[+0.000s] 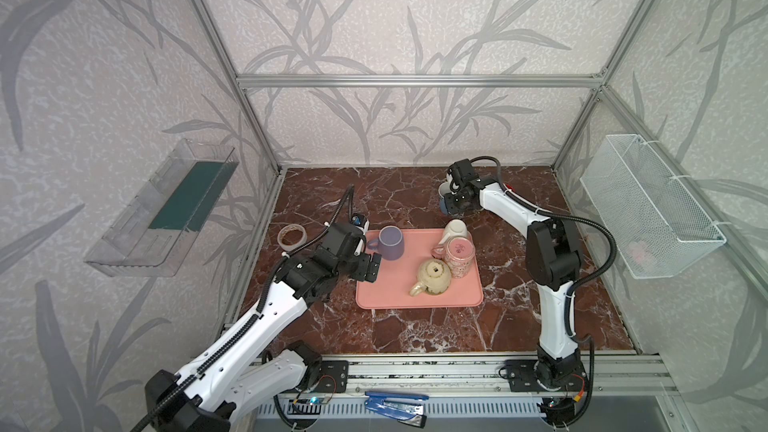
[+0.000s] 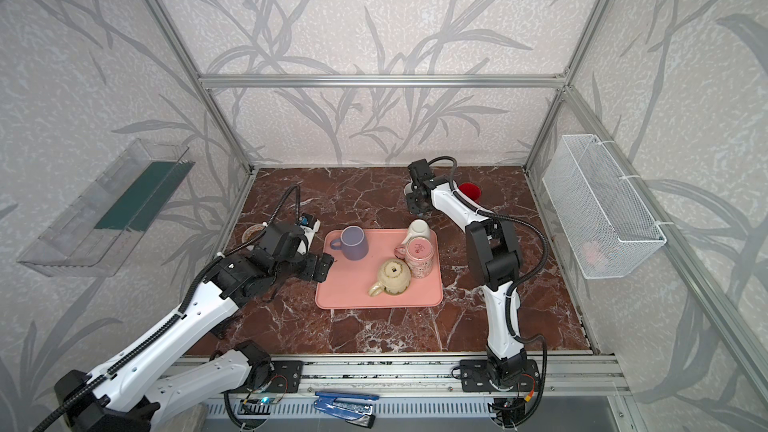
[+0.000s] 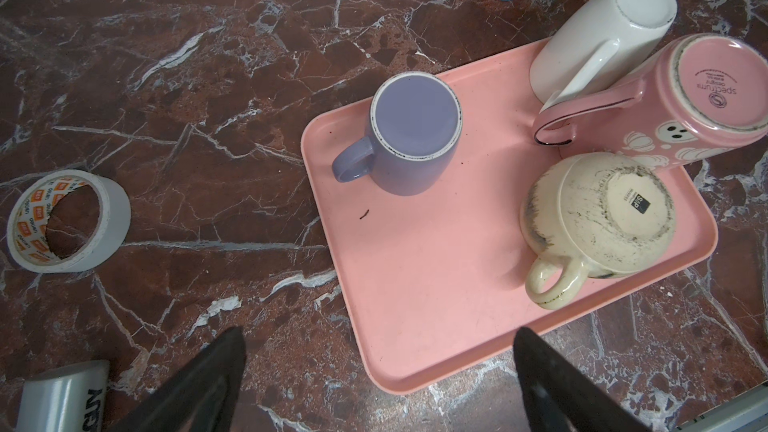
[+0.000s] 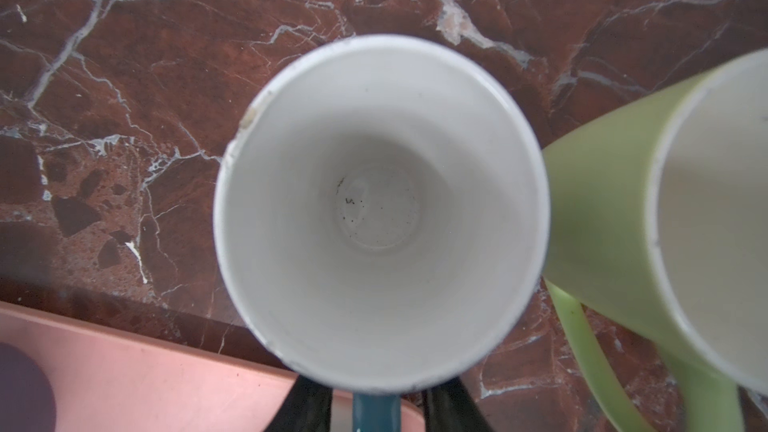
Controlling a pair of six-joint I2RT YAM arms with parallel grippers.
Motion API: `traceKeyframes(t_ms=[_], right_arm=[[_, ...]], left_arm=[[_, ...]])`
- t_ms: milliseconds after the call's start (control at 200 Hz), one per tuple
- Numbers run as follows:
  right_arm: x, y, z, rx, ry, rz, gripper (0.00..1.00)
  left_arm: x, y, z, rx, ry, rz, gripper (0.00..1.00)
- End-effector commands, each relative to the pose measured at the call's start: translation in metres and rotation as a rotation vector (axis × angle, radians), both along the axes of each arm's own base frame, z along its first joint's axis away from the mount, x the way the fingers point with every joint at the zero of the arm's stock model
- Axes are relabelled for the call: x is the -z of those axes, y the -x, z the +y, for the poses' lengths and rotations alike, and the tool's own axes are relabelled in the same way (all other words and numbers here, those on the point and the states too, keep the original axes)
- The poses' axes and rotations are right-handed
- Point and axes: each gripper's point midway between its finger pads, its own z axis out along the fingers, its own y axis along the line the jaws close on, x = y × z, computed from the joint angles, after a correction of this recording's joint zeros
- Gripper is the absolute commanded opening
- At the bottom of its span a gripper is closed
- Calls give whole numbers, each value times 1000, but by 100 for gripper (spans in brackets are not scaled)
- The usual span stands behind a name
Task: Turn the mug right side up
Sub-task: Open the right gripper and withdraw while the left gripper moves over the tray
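A blue mug [image 4: 380,209] with a white inside stands upright, mouth up, on the marble at the back, beyond the pink tray [image 1: 415,301]. My right gripper [image 4: 376,409] is straight above it. Its black fingers [image 4: 307,409] straddle the blue handle [image 4: 376,415] with a small gap on each side, so it is open and touches nothing. In both top views the mug [image 1: 444,192] [image 2: 409,192] is mostly hidden under the right wrist. My left gripper [image 1: 372,270] [image 3: 378,334] hangs wide open and empty over the tray's left edge.
On the tray a purple mug [image 3: 415,135], a white mug [image 3: 602,35], a pink mug [image 3: 685,110] and a cream mug [image 3: 598,218] sit bottom up. A green mug [image 4: 602,222] stands close beside the blue one. A tape roll [image 1: 292,236] lies left of the tray.
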Motion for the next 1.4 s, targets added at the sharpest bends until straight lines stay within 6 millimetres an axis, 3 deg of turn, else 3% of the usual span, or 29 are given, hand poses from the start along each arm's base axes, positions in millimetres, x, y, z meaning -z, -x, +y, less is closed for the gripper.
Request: traceKeyframes(t_ms=[0,250,460,655,870,1010,1220,1400], right_arm=[[-22,-5,0,-2,-5,-43,40],[-58,6,-2,-12,-35,-114,42],[-93,30,2,-57,-99,-248,46],[-119,64,0,-83,-163,-296,49],[-125,109,-1,-101,-247,-309,50],[-128,133,-9,-86,-302,-318,50],[-107,171,-18,-54,-368,-263,50],[-85,201,-13,-98,-409,-205,50]], left_arm=[[8,1,7,-5,-46,14,98],[16,-1,6,-2,-69,43,95],[24,-2,3,9,-83,78,92],[28,0,-11,50,-82,133,78],[16,2,-39,129,-92,137,70],[5,1,-46,142,-82,126,63],[-2,-5,-61,150,-68,127,46],[2,-7,-72,156,-52,135,44]])
